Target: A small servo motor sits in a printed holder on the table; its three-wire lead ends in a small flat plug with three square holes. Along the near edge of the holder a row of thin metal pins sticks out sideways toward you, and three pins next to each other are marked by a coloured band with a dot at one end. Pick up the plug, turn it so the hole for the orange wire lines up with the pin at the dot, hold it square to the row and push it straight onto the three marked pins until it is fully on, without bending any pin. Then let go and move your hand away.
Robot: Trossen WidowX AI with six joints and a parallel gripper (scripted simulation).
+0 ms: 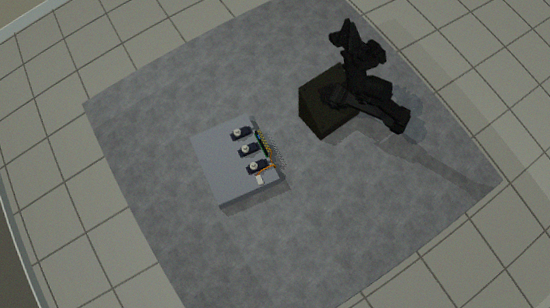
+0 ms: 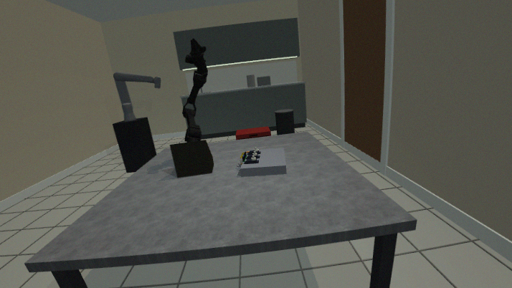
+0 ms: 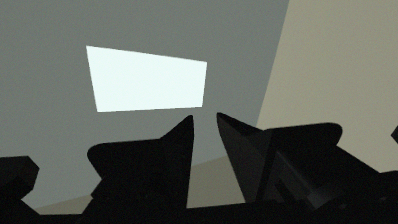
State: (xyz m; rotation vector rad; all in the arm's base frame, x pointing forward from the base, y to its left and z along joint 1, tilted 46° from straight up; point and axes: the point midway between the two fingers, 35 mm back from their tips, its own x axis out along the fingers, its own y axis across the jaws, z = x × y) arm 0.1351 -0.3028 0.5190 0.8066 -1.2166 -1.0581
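The grey holder (image 1: 219, 163) (image 2: 275, 157) stands on the table with three dark servos, one of them the middle servo (image 1: 248, 150). Thin pins (image 1: 281, 156) show faintly along its edge facing the arm's base. An orange lead (image 1: 266, 170) runs by the end servo to a small white piece (image 1: 259, 180) on the holder; whether this is the plug is too small to tell. The coloured band, dot and plug holes cannot be made out. My gripper (image 3: 204, 118) is raised high above the arm's base, far from the holder, pointing upward. Its fingers are partly open with nothing between them.
The arm's dark base block (image 1: 328, 108) (image 2: 191, 158) stands on the table (image 1: 335, 244) (image 2: 215, 215) beside the holder. A green board (image 1: 262, 144) with yellow parts lies along the holder's edge. Another grey arm (image 2: 134, 77) stands on a black pedestal beyond the table.
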